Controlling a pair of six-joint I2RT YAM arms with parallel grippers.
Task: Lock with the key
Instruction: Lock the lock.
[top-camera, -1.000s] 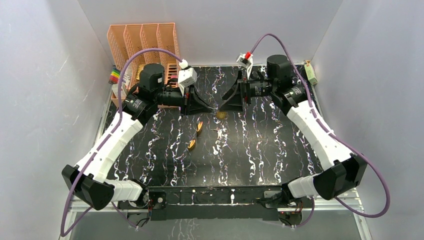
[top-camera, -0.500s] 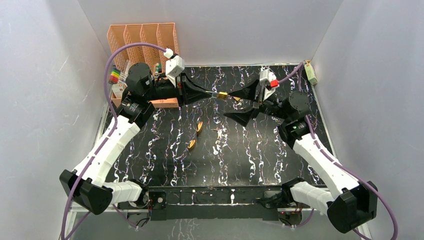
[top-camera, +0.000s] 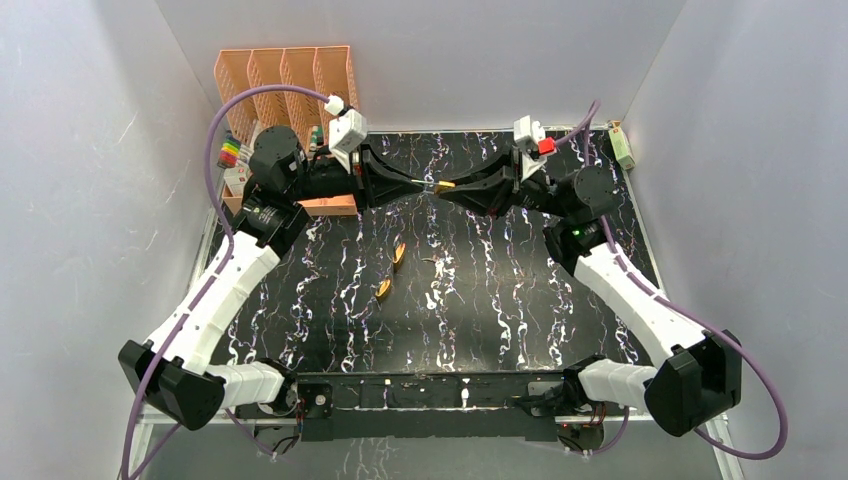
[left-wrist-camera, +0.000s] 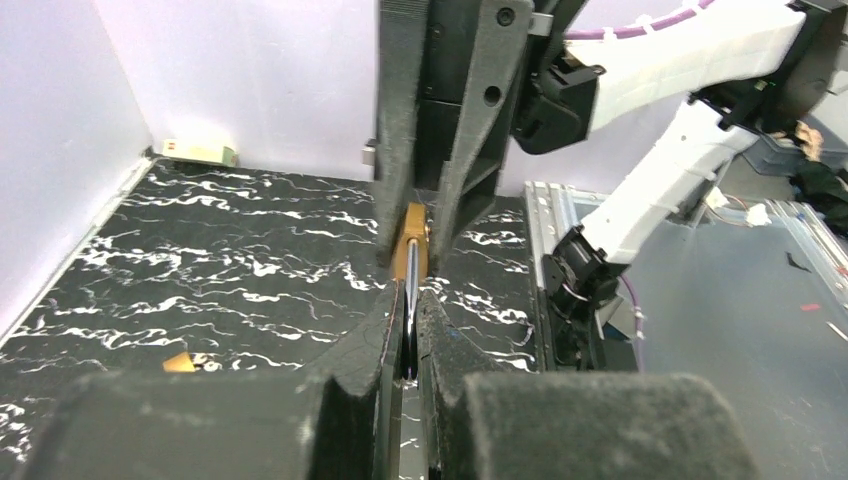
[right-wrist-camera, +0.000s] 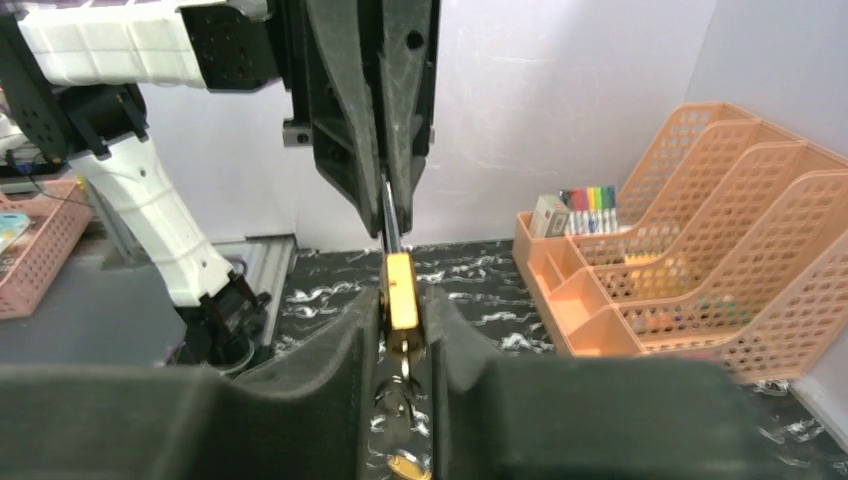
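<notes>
A small brass padlock (top-camera: 446, 184) hangs in the air over the back of the black marbled mat (top-camera: 500, 330), between both grippers. My left gripper (top-camera: 420, 184) is shut on the thin silver metal end (left-wrist-camera: 408, 320) of the padlock (left-wrist-camera: 410, 250). My right gripper (top-camera: 450, 188) faces it from the other side, its fingers closed in against the brass body (right-wrist-camera: 402, 290). A silver stub with a dark ring (right-wrist-camera: 400, 375) sticks out behind the body between the right gripper's (right-wrist-camera: 402, 300) fingers. I cannot tell whether that stub is the key.
Two more brass pieces (top-camera: 398, 252) (top-camera: 384, 290) and small silver bits (top-camera: 432, 266) lie mid-mat. An orange mesh organizer (top-camera: 285, 75) with markers (top-camera: 230, 152) stands at the back left. A gold round piece (right-wrist-camera: 405, 465) lies on the mat below the right fingers.
The left gripper lifted the padlock a little higher and still holds it. The right gripper swung in wide open, then closed its fingers onto the brass body.
</notes>
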